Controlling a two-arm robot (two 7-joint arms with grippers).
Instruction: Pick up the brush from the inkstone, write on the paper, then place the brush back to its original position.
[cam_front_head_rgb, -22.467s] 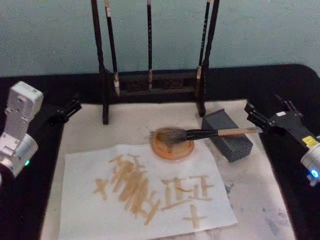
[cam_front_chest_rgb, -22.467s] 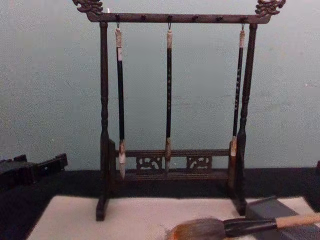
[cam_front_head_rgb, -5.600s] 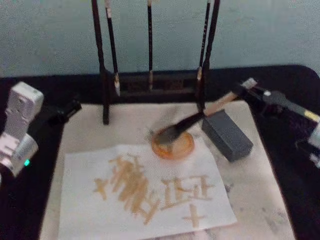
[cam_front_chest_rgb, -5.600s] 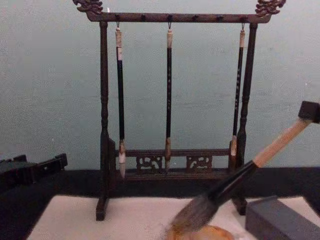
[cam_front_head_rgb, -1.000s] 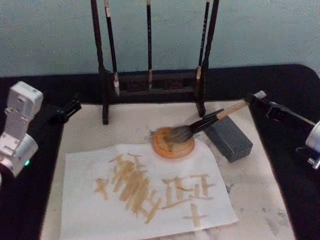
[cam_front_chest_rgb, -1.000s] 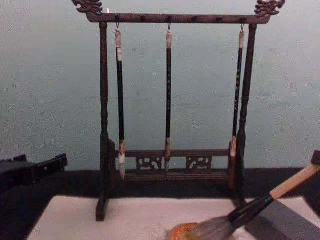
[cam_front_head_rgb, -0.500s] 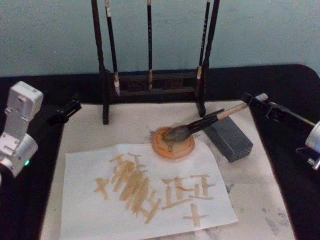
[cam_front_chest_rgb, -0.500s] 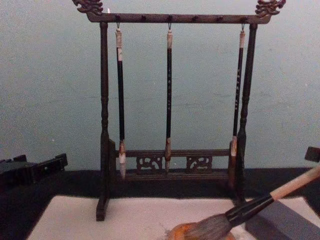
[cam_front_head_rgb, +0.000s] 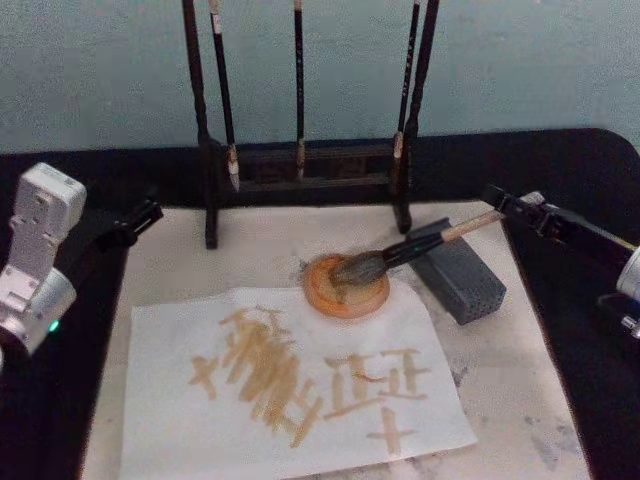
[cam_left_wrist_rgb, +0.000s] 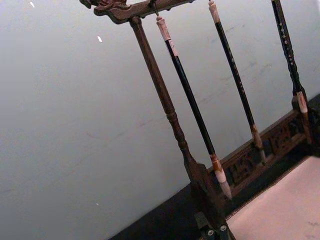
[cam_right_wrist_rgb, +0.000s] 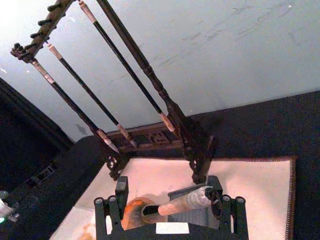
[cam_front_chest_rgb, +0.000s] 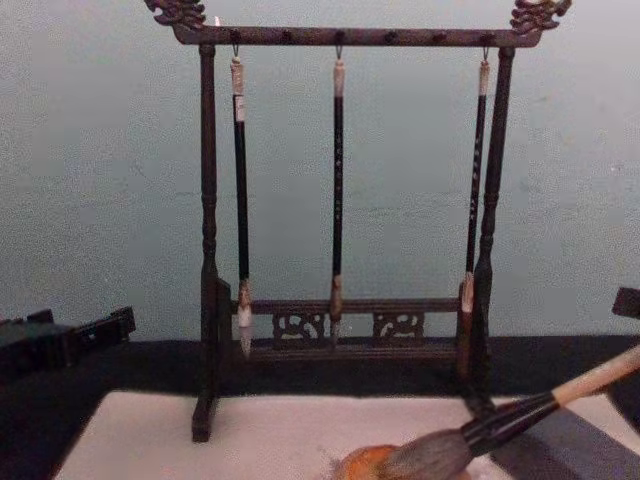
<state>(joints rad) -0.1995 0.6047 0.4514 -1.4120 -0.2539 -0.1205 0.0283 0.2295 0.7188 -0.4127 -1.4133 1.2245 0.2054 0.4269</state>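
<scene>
— Where's the brush (cam_front_head_rgb: 400, 252)?

— I've one brush, bristles down on the round orange inkstone (cam_front_head_rgb: 346, 287), its handle end between my right gripper's open jaws.

— Counts?

— One paper (cam_front_head_rgb: 290, 385) beside the inkstone, three thin brushes (cam_front_chest_rgb: 338, 200) on the rack (cam_front_chest_rgb: 206, 240), one grey block (cam_front_head_rgb: 460, 275) under the handle.

— Left arm?

— The left gripper (cam_front_head_rgb: 130, 222) sits off the mat's left edge; I can't tell its jaws.
</scene>
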